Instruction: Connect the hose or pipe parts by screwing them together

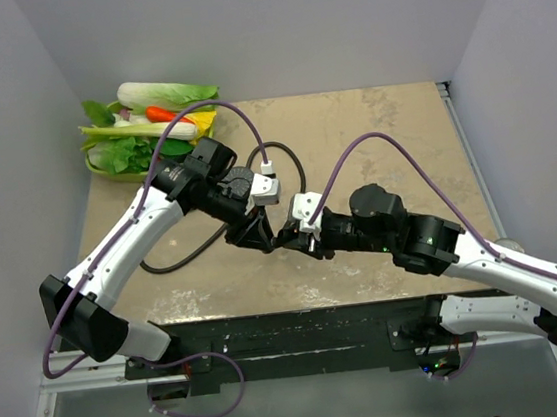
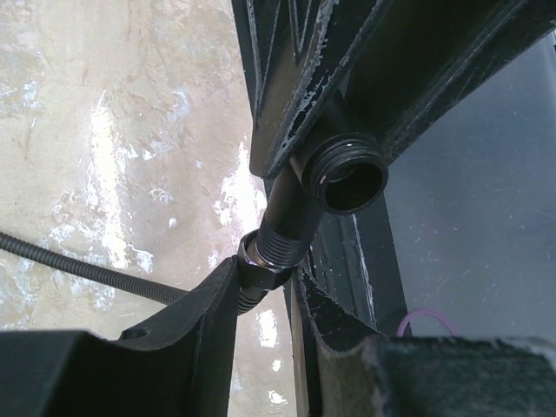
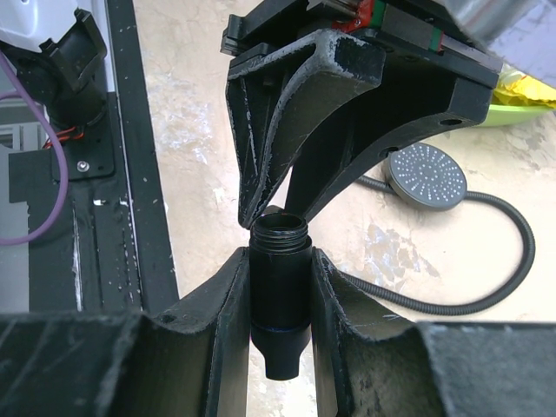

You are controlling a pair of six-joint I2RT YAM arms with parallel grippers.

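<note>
While the two arms meet over the middle of the table, the end nut of the thin dark hose is pinched in the left claw, whose fingers are drawn in narrow around the ridged part. A short black pipe piece is clamped in the right claw, with the fingers pressed against its sides and its threaded mouth bare beyond them. The two ends are seen just beside each other. The mouth is shown open, so the joint is not yet screwed. The hose is looped across the table to the left and far side of the claws. The round-faced shower head is laid face up on the table on the far side, with the hose curling around it. Vegetables are piled at the far left corner.
</note>
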